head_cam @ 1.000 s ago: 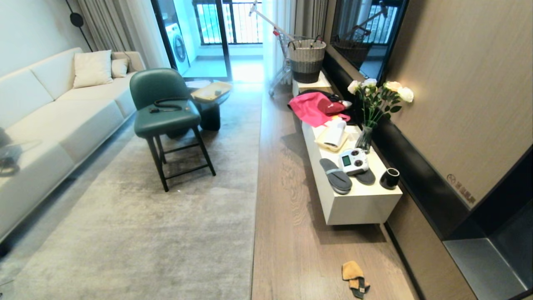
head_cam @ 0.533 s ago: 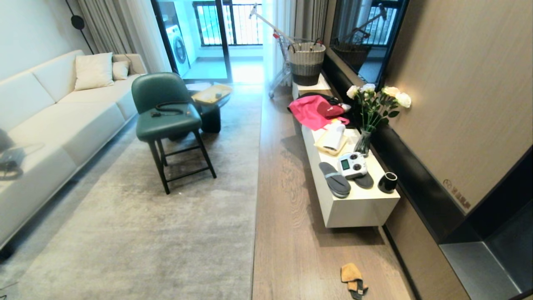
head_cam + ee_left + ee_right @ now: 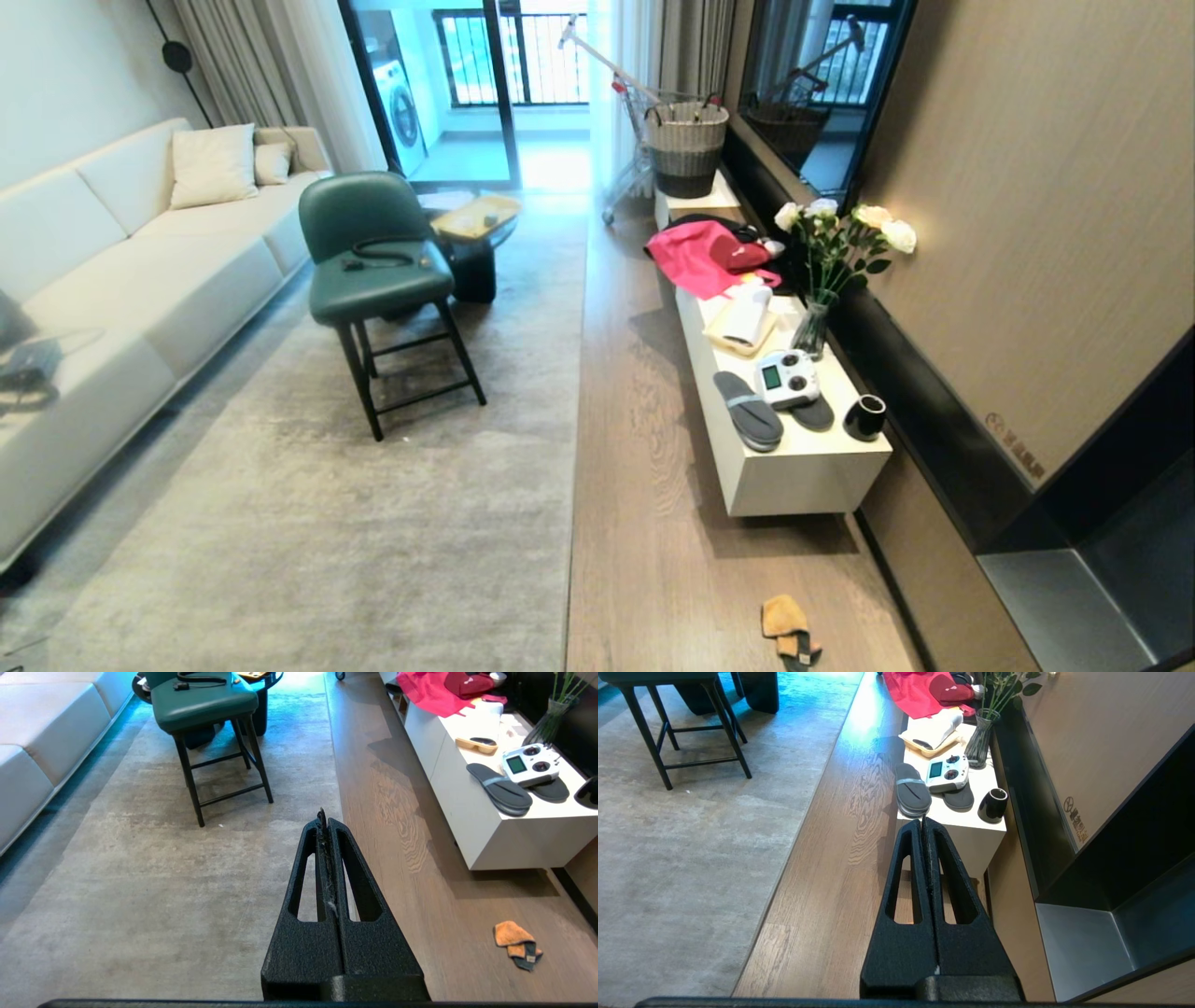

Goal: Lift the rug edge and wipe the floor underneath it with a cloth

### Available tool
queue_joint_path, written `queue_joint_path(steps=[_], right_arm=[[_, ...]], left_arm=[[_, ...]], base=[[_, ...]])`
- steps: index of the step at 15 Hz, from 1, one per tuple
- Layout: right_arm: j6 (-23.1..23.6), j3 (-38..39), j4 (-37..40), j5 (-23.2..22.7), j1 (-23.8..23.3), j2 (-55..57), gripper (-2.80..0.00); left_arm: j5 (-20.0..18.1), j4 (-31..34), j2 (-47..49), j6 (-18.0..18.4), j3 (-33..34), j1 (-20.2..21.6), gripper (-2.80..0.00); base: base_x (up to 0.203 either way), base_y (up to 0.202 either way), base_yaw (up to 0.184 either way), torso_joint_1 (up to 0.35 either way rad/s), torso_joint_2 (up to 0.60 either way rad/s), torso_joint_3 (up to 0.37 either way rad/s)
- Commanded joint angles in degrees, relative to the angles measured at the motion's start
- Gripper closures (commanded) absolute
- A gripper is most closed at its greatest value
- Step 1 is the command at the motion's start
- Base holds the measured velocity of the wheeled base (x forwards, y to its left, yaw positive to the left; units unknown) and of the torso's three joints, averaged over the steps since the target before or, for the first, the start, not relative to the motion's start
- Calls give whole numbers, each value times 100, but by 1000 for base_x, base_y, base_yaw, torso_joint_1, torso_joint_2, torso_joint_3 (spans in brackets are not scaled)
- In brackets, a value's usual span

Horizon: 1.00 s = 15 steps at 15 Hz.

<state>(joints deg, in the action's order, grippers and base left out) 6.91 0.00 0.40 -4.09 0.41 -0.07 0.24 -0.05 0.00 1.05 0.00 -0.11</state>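
Note:
The rug edge (image 3: 574,448) runs straight away from me, with grey-beige rug on its left and wood-plank floor (image 3: 644,523) on its right. The orange-yellow cloth (image 3: 787,623) lies crumpled on the floor near me, close to the right wall and well apart from the rug. Neither arm shows in the head view. In the left wrist view my left gripper (image 3: 322,814) is shut and empty, held high above the rug edge (image 3: 337,774), with the cloth (image 3: 514,940) off to one side. My right gripper (image 3: 922,821) is shut and empty above the floor (image 3: 831,868).
A green chair (image 3: 373,271) stands on the rug. A white low cabinet (image 3: 794,476) along the right wall carries slippers, a remote, a cup, a vase of flowers and pink fabric. A cream sofa (image 3: 131,271) lines the left side, and a small round table stands behind the chair.
The whole head view has slid slightly down the picture, so the camera moved. Nothing in the room has shifted.

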Motion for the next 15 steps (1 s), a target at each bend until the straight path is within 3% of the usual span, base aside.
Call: queue_joint_path(steps=[1,15], right_arm=[[3,0,4,-4,2,7,0],[-5,0,4,-4,2,7,0]], left_arm=[[2,-4,0,1,0,-4,0],[2,-4,0,1,0,-5,0]], base=[[0,0,0,130,-285,-158],[0,0,0,72,-157,-82]])
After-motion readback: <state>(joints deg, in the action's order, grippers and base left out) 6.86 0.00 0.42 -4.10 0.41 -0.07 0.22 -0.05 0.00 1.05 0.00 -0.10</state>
